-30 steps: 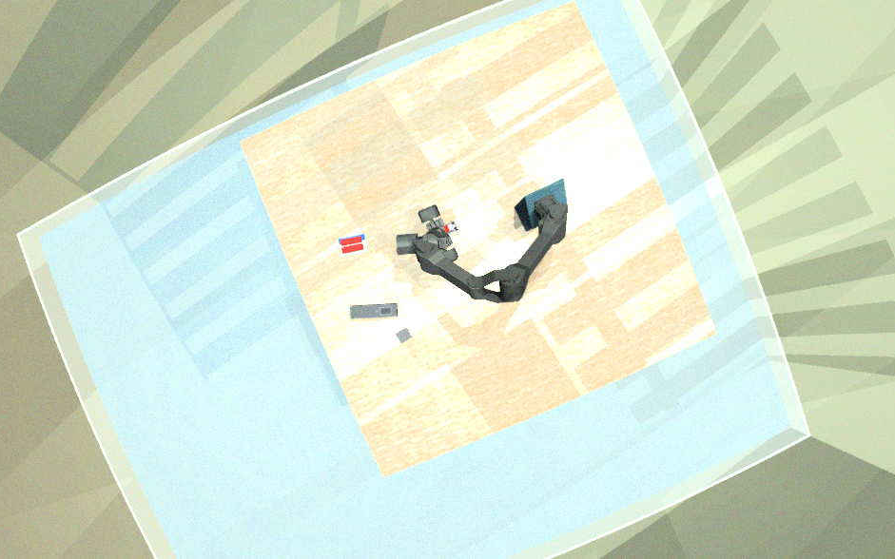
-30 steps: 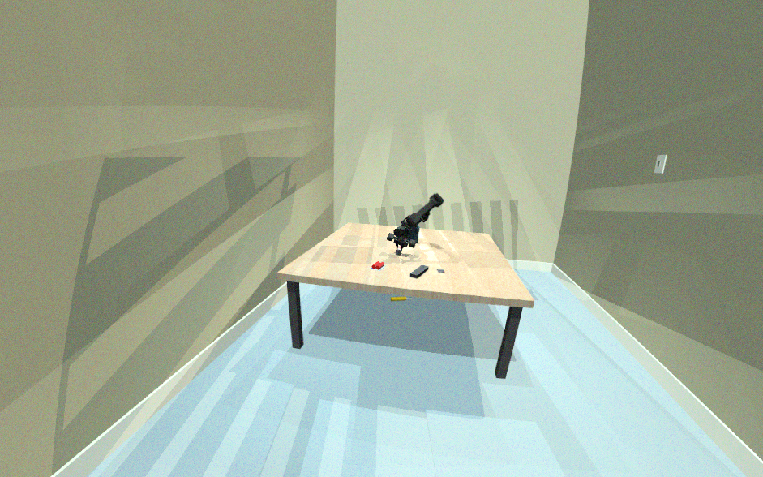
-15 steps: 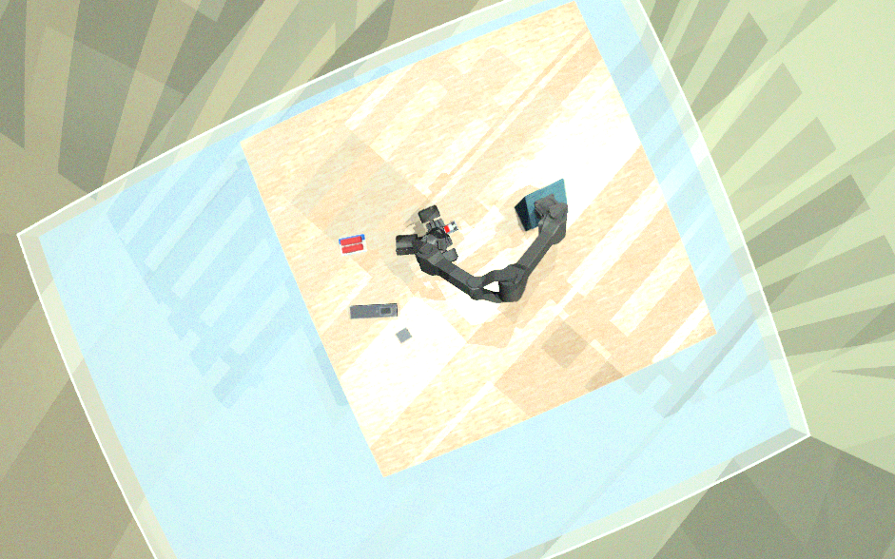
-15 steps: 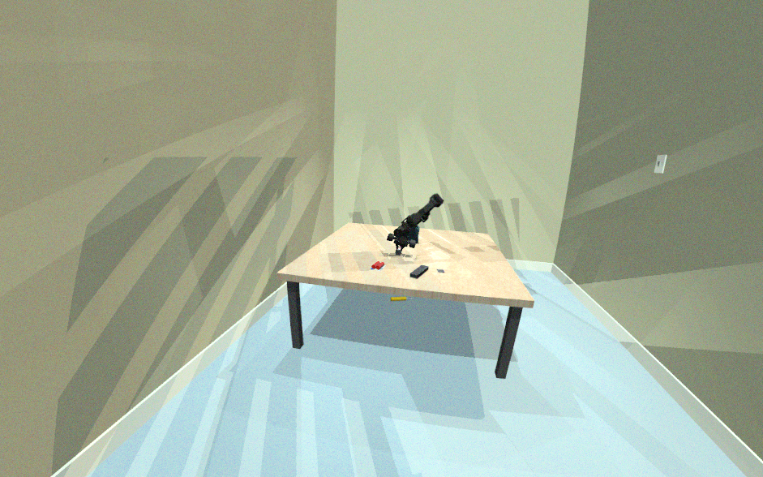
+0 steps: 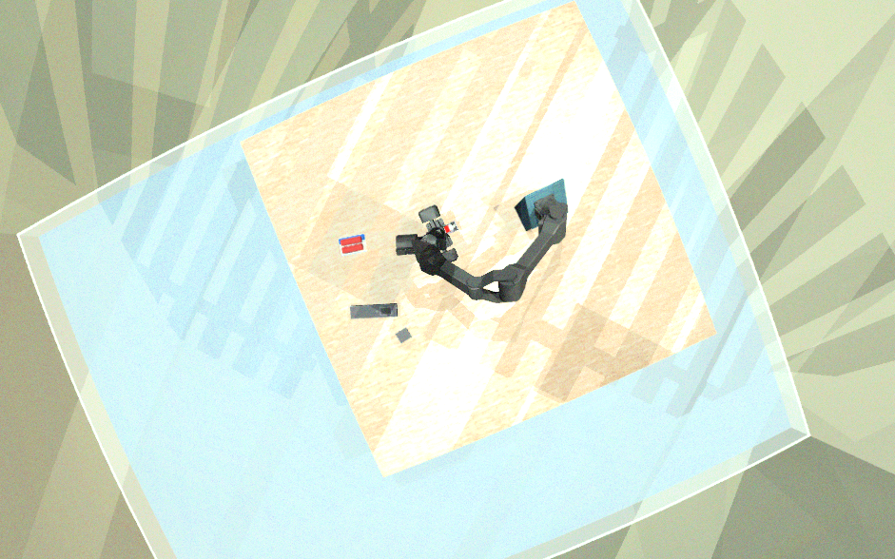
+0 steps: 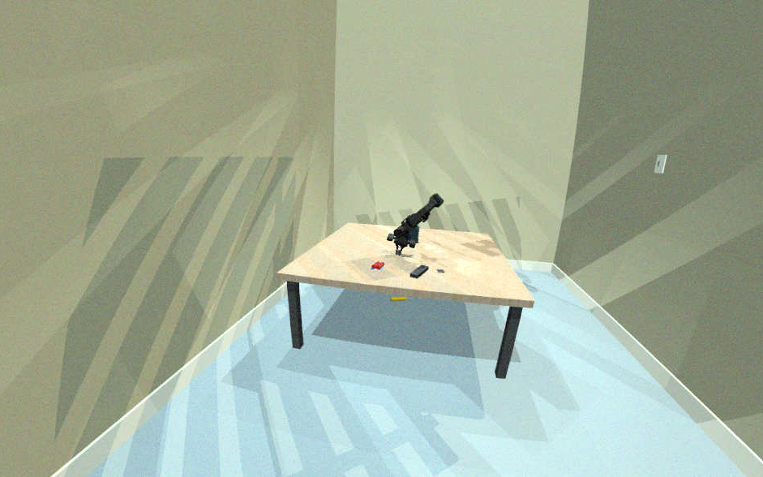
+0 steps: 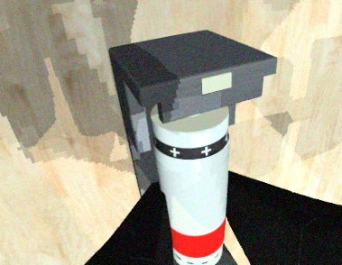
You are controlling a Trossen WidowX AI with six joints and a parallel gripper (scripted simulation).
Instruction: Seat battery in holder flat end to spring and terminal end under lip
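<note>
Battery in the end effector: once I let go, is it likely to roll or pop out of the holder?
Probably not roll far: the battery is a smooth cylinder, but the holder has a side wall beside it. Its plus-marked end sits under the lip, which should resist popping up. The end effector is clamped on it, so its resting seat is unproven.
</note>
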